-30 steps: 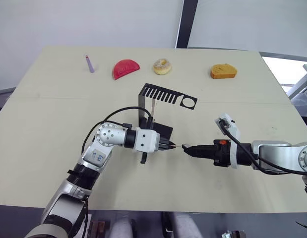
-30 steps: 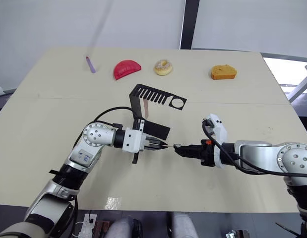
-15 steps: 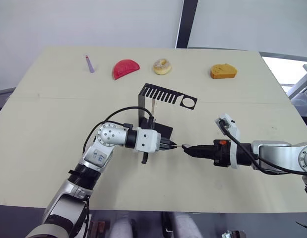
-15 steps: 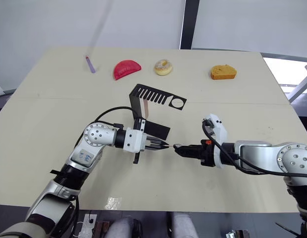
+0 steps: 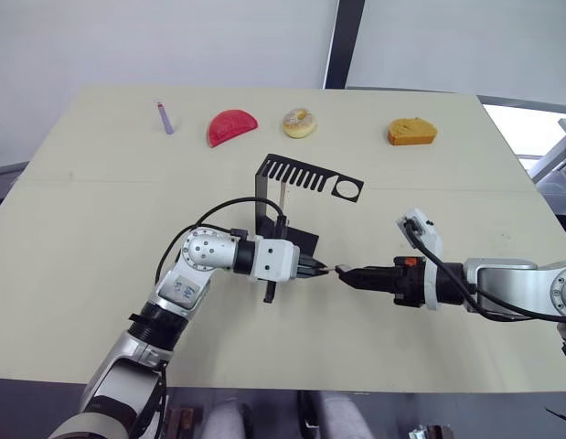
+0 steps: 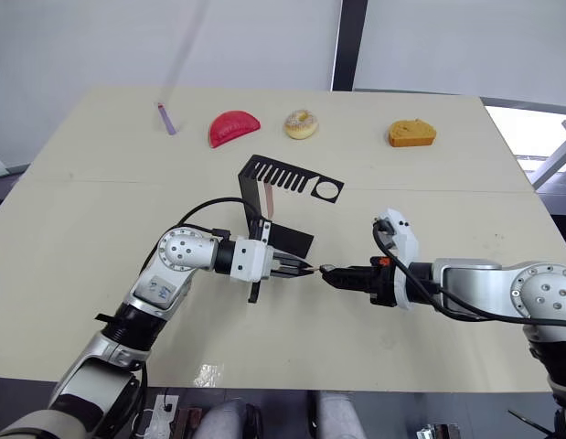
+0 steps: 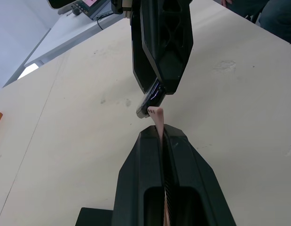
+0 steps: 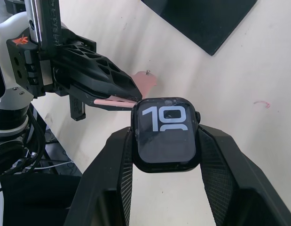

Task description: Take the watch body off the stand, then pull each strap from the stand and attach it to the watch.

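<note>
The watch body [image 8: 166, 134], black with light digits on its screen, sits between the fingers of my right gripper [image 5: 345, 273], which is shut on it well above the table. My left gripper [image 5: 319, 269] is shut on a pale pink strap [image 7: 157, 117]. The strap's free end touches the edge of the watch body [image 7: 149, 104]. Both grippers meet tip to tip in front of the black stand [image 5: 310, 174]. A second pale strap [image 5: 281, 194] hangs from a slot in the stand's top arm.
Along the far edge of the table lie a purple stick [image 5: 165, 117], a red slice [image 5: 231, 126], a donut [image 5: 299, 122] and a piece of bread [image 5: 411, 132]. The stand's flat base [image 5: 296, 243] lies right behind my left gripper.
My left gripper has edged to the right with the strap, closing the small gap to the watch body. The right arm has stayed still.
</note>
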